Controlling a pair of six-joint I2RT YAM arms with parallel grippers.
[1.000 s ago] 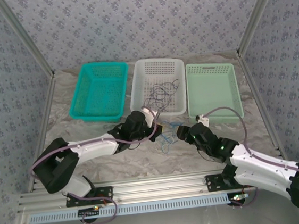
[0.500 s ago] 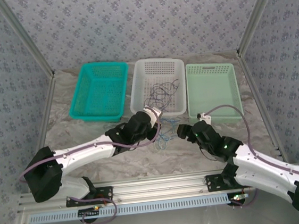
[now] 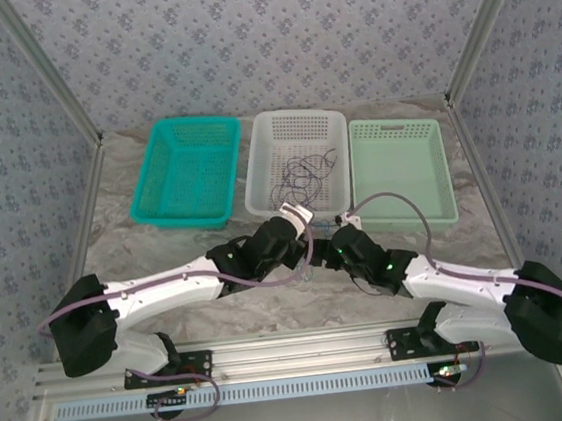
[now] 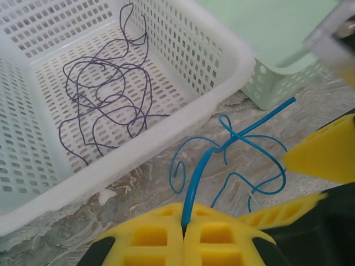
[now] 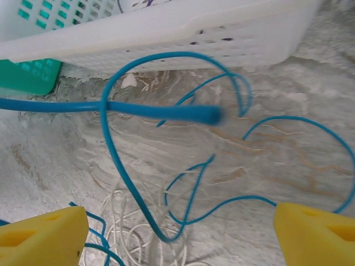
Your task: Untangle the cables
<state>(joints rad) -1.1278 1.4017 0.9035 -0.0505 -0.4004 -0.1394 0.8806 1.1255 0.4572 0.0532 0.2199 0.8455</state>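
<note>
My left gripper (image 4: 184, 224) is shut on a blue cable (image 4: 244, 133), which rises from between its yellow pads and loops over the marble table beside the white basket (image 4: 166, 130). In the top view the left gripper (image 3: 304, 241) and right gripper (image 3: 331, 246) meet in front of that basket. My right gripper (image 5: 180, 233) is open, its yellow fingertips (image 5: 44, 233) wide apart over blue cable loops (image 5: 144, 108) and a pale whitish cable (image 5: 127, 233) on the table. A dark purple cable (image 4: 105, 94) lies coiled inside the white basket.
A teal basket (image 3: 186, 170) stands at the back left, the white basket (image 3: 256, 163) in the middle and a pale green tray (image 3: 397, 168) at the back right. The right gripper's yellow finger (image 4: 327, 155) is close to the left gripper's blue cable.
The right arm has swung left until its gripper is next to the left gripper. The left gripper has risen slightly. The blue loops on the table are now partly covered in the top view.
</note>
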